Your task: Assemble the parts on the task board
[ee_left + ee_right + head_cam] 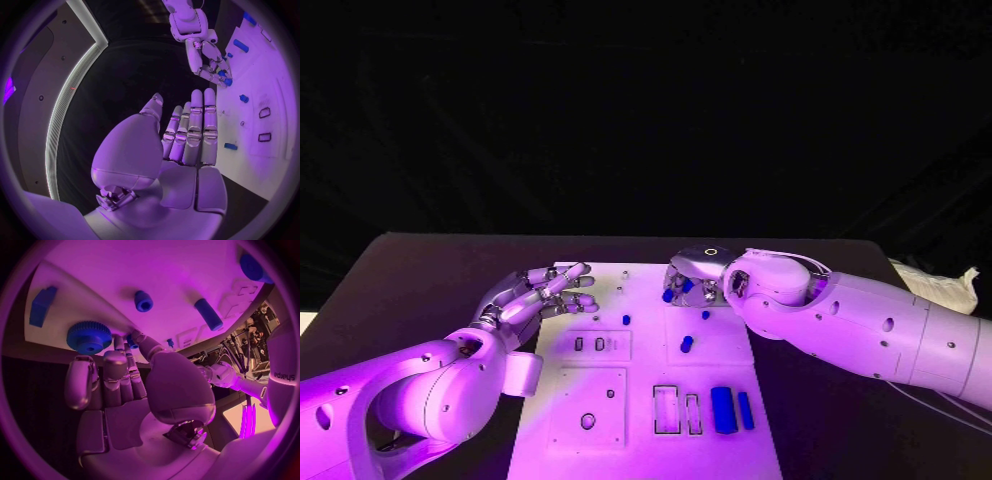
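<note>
Right hand [692,278]: at the far end of the white board [733,440], pinching a small blue piece [132,341] beside the blue gear [89,336].
Left hand [548,295]: fingers straight, holding nothing, over the board's left edge.
Blue blocks [723,409]: lying near the board's near end.
Worktop [416,290]: black.

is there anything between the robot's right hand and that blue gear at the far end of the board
Nothing visible stands between them. In the right wrist view the right hand has its fingertips right beside the blue gear on the task board, with no other part in the gap. Whether the fingertips already touch it I cannot tell. The left hand is off to the side.
</note>
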Action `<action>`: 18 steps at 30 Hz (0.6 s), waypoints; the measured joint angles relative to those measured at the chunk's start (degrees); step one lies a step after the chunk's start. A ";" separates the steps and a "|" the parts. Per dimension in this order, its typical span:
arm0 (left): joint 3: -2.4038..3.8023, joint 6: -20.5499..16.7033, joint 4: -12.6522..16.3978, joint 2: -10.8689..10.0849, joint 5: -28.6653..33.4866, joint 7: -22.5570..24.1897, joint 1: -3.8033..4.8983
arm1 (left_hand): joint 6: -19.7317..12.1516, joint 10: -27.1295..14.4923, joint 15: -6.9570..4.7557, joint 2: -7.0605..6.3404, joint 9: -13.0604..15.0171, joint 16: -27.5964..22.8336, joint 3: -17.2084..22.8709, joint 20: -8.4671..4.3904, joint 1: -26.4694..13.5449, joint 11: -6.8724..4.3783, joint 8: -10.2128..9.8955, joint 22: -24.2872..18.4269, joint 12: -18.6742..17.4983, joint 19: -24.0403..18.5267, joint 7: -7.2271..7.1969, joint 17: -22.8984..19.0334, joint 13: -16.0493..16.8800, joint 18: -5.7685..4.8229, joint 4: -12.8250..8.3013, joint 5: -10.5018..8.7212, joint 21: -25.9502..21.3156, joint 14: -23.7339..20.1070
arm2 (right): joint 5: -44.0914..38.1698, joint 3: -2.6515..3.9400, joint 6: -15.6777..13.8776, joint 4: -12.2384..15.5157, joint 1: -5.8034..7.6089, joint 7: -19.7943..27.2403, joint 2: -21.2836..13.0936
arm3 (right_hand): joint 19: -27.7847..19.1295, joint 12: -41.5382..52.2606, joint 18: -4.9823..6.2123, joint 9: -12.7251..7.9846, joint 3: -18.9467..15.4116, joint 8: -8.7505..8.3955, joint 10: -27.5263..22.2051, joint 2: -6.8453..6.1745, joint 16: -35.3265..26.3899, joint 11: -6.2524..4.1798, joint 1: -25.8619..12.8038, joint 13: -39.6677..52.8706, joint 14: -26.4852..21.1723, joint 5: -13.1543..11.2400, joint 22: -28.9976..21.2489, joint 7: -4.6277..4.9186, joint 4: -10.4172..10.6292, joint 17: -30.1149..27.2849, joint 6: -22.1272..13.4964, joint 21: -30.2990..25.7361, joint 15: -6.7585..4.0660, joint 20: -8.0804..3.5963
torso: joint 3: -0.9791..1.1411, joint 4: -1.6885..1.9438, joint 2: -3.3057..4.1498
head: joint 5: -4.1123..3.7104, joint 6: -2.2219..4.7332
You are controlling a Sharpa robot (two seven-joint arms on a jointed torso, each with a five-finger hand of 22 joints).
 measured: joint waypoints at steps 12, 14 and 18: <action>0.00 0.03 -0.03 -0.03 0.03 -0.24 0.01 | 0.00 0.00 0.00 0.00 -0.05 0.00 0.00 0.00 0.00 0.00 -0.27 -0.01 -0.22 0.00 0.00 0.09 0.01 0.00 0.00 0.00 0.00 0.00 | 0.20 -0.02 -0.71 0.30 -0.02 -0.04 0.03 | -0.23 0.05 0.00 -0.24 0.11 -0.24 -0.61 -2.69 1.00 0.62 -0.69 -0.17 0.00 -0.22 0.12 1.08 0.51 0.54 -1.08 0.24 0.43 0.22 | -0.08 0.09 0.20 | -0.10 0.04; 0.00 0.05 -0.07 -0.04 0.04 -0.28 0.01 | 0.00 0.00 0.00 0.00 -0.05 0.00 0.00 0.00 0.00 0.00 -0.27 -0.01 -0.21 0.00 0.00 0.09 0.01 0.00 0.00 0.00 0.00 0.00 | 0.22 -0.02 -0.87 0.36 -0.02 -0.10 0.03 | -0.31 0.05 0.00 -0.27 -0.03 -0.24 -0.97 -3.03 1.00 0.85 -0.80 -0.17 0.11 -0.22 0.03 1.35 0.64 0.42 -1.35 0.24 0.54 0.31 | -0.09 0.12 0.23 | -0.10 0.04; 0.00 0.10 -0.15 -0.05 0.04 -0.36 0.01 | 0.00 0.00 0.00 0.00 -0.04 0.00 0.00 0.00 0.00 0.00 -0.27 -0.01 -0.21 0.00 0.00 0.09 -0.04 0.00 0.00 0.00 0.00 0.00 | 0.23 -0.02 -1.27 0.61 -0.05 -0.24 -0.02 | -0.52 0.04 0.00 -0.29 -0.26 -0.24 -1.55 -3.63 1.00 1.12 -0.62 -0.18 0.06 -0.22 -0.12 1.59 0.87 0.20 -2.03 0.24 0.77 0.51 | -0.10 0.14 0.30 | -0.13 0.05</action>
